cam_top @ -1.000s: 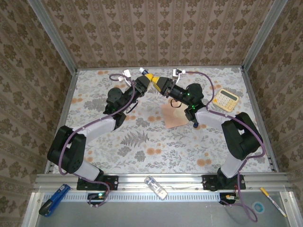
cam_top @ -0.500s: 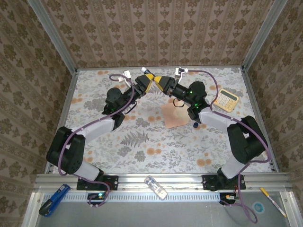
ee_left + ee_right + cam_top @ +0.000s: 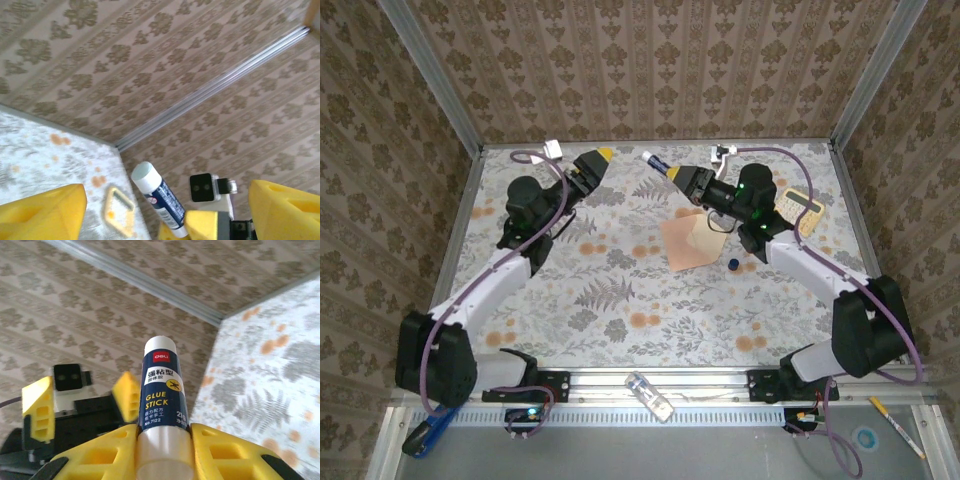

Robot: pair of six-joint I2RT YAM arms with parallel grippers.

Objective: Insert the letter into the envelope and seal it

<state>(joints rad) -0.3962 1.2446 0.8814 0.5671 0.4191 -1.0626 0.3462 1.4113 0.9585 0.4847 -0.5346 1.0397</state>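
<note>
Floral table [image 3: 620, 330]: salmon-pink envelope [image 3: 686, 246] lying flat, tilted, unmarked.

Left gripper [image 3: 599, 156] now off glue stick [image 3: 656, 164].

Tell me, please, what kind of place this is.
Probably a lab test cell dressed to look domestic: wallpapered panels in an aluminium frame enclose a floral-covered table, with the left arm and right arm bolted to a rail at its near edge.

You've got a yellow calculator [image 3: 798, 208] at the table's far right. Left of it, a blue glue stick [image 3: 655, 164] is tilted, white tip out. A small dark-blue cap [image 3: 733, 264] lies near-left of the calculator, and a clear vial [image 3: 649, 396] well apart on the near rail.
</note>
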